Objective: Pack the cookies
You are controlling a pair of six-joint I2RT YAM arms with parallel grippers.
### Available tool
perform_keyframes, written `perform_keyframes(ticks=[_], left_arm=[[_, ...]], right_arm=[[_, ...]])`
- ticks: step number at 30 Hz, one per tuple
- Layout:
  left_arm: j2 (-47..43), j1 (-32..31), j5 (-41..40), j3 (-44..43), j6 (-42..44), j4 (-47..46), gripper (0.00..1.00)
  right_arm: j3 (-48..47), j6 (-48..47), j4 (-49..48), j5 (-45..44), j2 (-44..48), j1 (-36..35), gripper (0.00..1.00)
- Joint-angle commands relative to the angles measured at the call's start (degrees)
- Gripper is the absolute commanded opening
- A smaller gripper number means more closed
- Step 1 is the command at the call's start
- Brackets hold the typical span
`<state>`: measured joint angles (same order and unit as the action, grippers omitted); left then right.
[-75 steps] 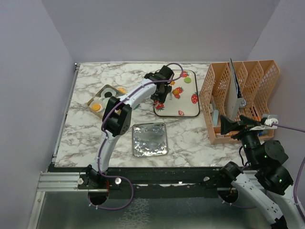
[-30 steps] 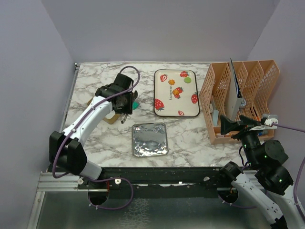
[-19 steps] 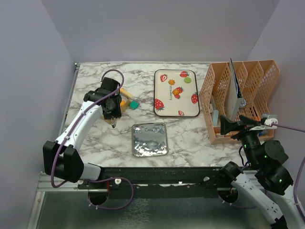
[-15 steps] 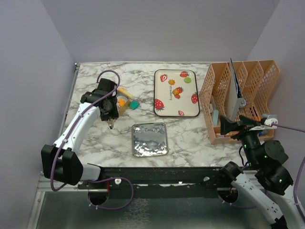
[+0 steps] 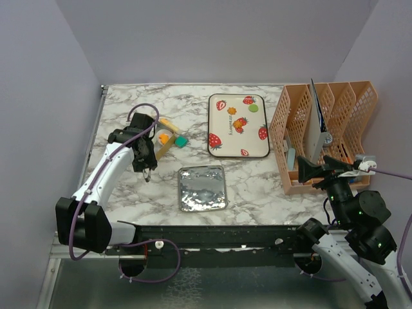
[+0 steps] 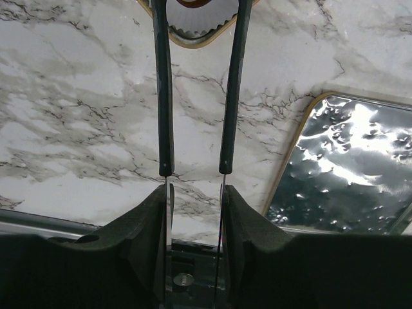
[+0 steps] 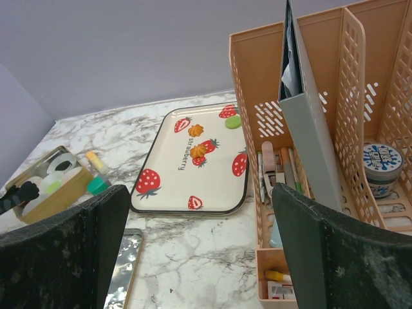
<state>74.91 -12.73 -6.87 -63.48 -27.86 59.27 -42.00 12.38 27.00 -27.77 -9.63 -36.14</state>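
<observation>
We are holding the left gripper (image 5: 147,172) above the marble table (image 5: 257,187), pointing down just near-left of the box (image 5: 161,147). Its fingers (image 6: 165,96) are standing partly apart, gripping a pair of black-tipped metal tongs, with marble showing between the tongs' arms. At the top edge of the left wrist view, a white cup (image 6: 193,22) in the box's corner is sitting in line with the gap, with an orange-brown cookie (image 6: 193,2) in it. We cannot tell how high the fingertips are hanging above the marble.

The right gripper (image 5: 304,168) is held high on the right, its fingers spread wide and holding nothing.

A foil pan (image 5: 202,188) is lying flat just right of the left gripper. The box is holding more white cups (image 7: 61,165). A yellow piece (image 5: 168,123) and a teal piece (image 5: 181,141) are lying on the marble just beside its right side.

Farther back, the tray (image 5: 222,148) is carrying three cookies (image 7: 198,150), two orange and one green, well apart from both grippers. At the far right, the organizer (image 5: 341,103) is holding a grey folder (image 7: 315,148), pens (image 7: 273,174) and a round tub (image 7: 382,161).
</observation>
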Motion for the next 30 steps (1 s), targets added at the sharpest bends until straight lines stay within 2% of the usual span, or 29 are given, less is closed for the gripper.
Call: perform_keyframes(ticks=[1, 15, 21, 30], left_arm=[[0.67, 0.27, -0.58, 1.32, -0.55, -0.65, 0.09], [2.75, 0.34, -0.86, 3.96, 0.15, -4.03, 0.2], [2.73, 0.33, -0.57, 4.42, 0.43, -3.99, 0.39], [1.62, 0.33, -1.3, 3.5, 0.65, -3.55, 0.54]], right_arm=[[0.69, -0.6, -0.59, 0.87, 0.75, 0.02, 1.0], [0.67, -0.67, -0.55, 0.85, 0.84, 0.02, 1.0], [0.69, -0.69, -0.57, 0.87, 0.67, 0.02, 1.0], [0.73, -0.77, -0.83, 0.96, 0.2, 0.02, 1.0]])
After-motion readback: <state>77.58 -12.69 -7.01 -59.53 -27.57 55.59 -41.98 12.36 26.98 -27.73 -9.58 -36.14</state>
